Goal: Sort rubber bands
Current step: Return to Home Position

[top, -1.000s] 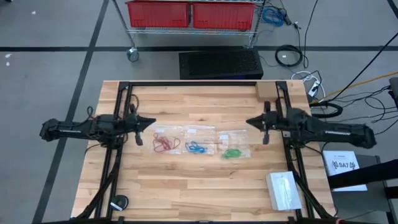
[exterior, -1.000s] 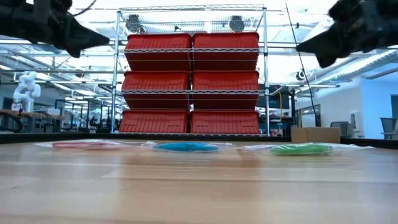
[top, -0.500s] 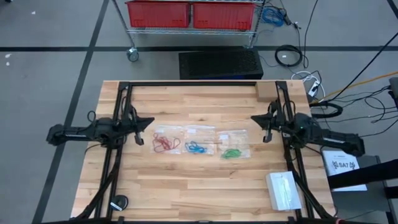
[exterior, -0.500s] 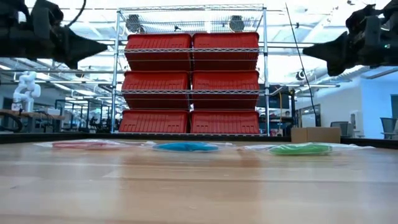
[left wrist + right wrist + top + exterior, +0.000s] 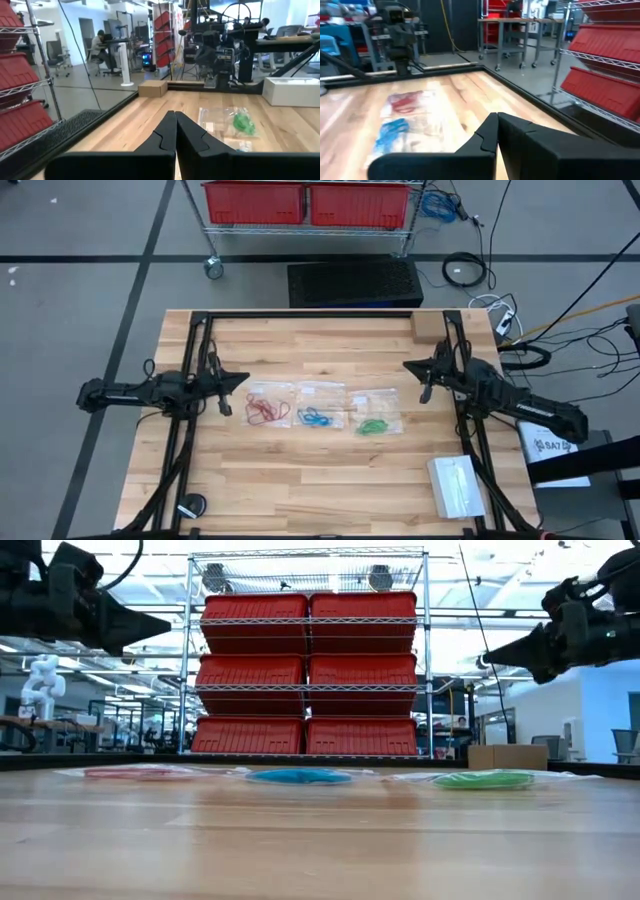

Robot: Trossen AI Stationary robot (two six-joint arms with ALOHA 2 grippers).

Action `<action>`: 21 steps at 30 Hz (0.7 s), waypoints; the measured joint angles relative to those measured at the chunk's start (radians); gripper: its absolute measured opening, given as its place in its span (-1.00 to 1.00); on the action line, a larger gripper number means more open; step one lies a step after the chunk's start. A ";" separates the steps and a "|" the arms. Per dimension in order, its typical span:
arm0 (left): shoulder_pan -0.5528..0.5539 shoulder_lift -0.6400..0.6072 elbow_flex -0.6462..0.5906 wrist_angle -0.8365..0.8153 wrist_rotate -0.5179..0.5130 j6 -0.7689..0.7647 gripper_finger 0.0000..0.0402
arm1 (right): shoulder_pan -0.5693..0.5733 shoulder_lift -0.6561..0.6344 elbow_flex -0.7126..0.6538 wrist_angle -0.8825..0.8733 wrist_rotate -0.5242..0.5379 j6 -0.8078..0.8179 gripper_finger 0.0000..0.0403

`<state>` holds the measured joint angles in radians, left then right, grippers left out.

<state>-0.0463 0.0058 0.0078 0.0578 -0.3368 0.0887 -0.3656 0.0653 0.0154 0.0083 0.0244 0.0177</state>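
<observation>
Robotics lab — wire shelving (image 5: 189, 660), red bins (image 5: 254, 670)

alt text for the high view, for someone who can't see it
Overhead view of a wooden table with three clear bags in a row at its middle, holding red bands, blue bands and green bands. The left claw and right claw, both shut, flank the row, clear of the bags.

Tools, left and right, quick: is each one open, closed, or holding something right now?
Left tool: closed, holding nothing.
Right tool: closed, holding nothing.
</observation>
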 joint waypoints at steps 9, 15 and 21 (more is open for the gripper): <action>0.000 0.014 0.000 0.000 -0.008 -0.001 -0.99 | -0.037 0.090 0.000 0.001 0.000 -0.006 -1.00; 0.000 0.014 0.000 0.000 -0.008 0.002 -0.99 | -0.037 0.110 0.000 0.002 0.000 0.031 -1.00; 0.000 0.014 0.000 0.001 -0.008 0.002 -0.99 | -0.037 0.110 0.000 0.003 0.000 0.025 -1.00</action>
<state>-0.0460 0.0200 0.0074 0.0586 -0.3450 0.0910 -0.4023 0.1757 0.0151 0.0113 0.0242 0.0423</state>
